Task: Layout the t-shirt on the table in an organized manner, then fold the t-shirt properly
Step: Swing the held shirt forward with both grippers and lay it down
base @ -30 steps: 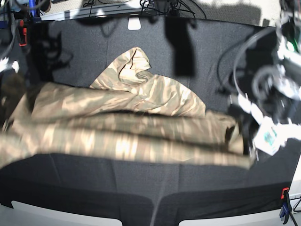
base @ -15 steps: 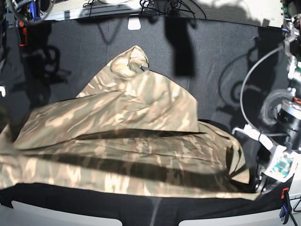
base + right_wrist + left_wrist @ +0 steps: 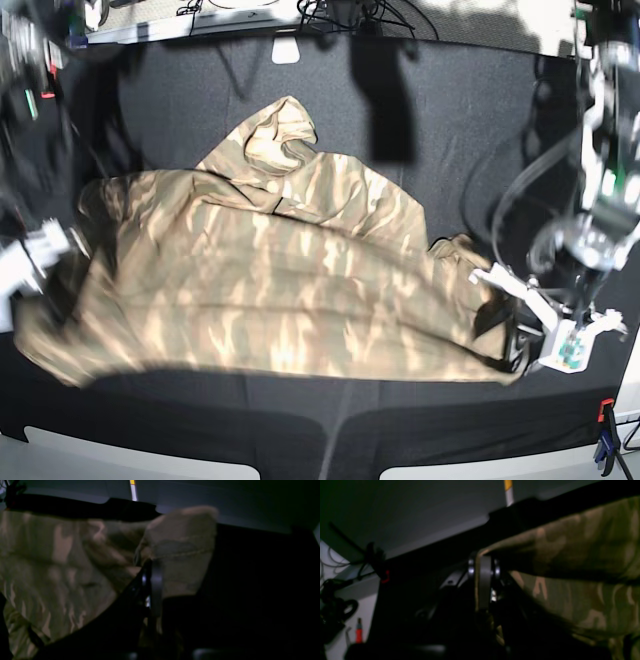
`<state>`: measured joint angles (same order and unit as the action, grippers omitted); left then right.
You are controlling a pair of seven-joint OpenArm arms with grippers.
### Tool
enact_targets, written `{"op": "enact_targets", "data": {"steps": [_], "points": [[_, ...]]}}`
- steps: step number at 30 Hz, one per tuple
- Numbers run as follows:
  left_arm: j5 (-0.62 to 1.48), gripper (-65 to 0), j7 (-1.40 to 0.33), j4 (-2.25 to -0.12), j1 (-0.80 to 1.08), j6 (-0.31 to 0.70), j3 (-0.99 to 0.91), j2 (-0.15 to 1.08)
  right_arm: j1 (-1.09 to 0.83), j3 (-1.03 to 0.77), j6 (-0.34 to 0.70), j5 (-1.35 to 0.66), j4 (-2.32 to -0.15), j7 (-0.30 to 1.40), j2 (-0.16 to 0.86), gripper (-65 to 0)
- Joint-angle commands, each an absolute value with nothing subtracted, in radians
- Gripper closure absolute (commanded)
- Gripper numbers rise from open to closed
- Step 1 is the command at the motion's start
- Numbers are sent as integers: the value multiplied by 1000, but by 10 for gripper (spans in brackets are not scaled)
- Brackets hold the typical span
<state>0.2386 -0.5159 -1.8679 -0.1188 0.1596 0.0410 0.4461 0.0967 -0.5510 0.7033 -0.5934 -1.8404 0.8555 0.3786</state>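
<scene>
The soft short-sleeved t-shirt in tan, brown and olive camouflage (image 3: 270, 290) is spread wide across the matte black cloth-covered counter (image 3: 470, 110), but not yet flat: a bunched hump of fabric rises toward the far side, and creases cross the body. The left pincer (image 3: 483, 566) is clamped tight on a fabric edge at the garment's near corner, and the right pincer (image 3: 152, 572) is likewise closed on a hemmed edge at the opposite end. By the look of it, the laying-out is only partway; smoothing the hump, then every fold, remains.
</scene>
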Motion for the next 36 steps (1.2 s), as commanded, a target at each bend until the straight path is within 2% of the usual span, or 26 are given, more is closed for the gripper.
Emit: {"op": "enact_targets", "data": {"steps": [1,2,5,7,14,22,31,36], "points": [[241,0,-457,-1851,-165,147,35,457,151,-531,693,-574,-1820,822,397,0],[258,0,-443,-1820,-185,160,35,458,186,-503,685,-554,-1781,820,397,0],[302,0,-433,-1744,-248,321,35,458,289,-427,676,-509,-1657,811,397,0],[327,0,-409,-1701,-287,373,35,457,357,-385,676,-470,-1577,811,398,0],[323,0,-361,-1461,-462,375,84,457,576,-311,676,-421,-1350,808,399,0],[286,0,-211,-1143,-675,374,346,447,754,-307,676,-406,-1184,803,420,0],[149,0,-160,-811,-846,371,413,318,784,-292,665,-276,-1100,719,427,0],[10,0,-89,-666,-884,369,413,270,784,-202,623,-179,-1080,678,427,0]]}}
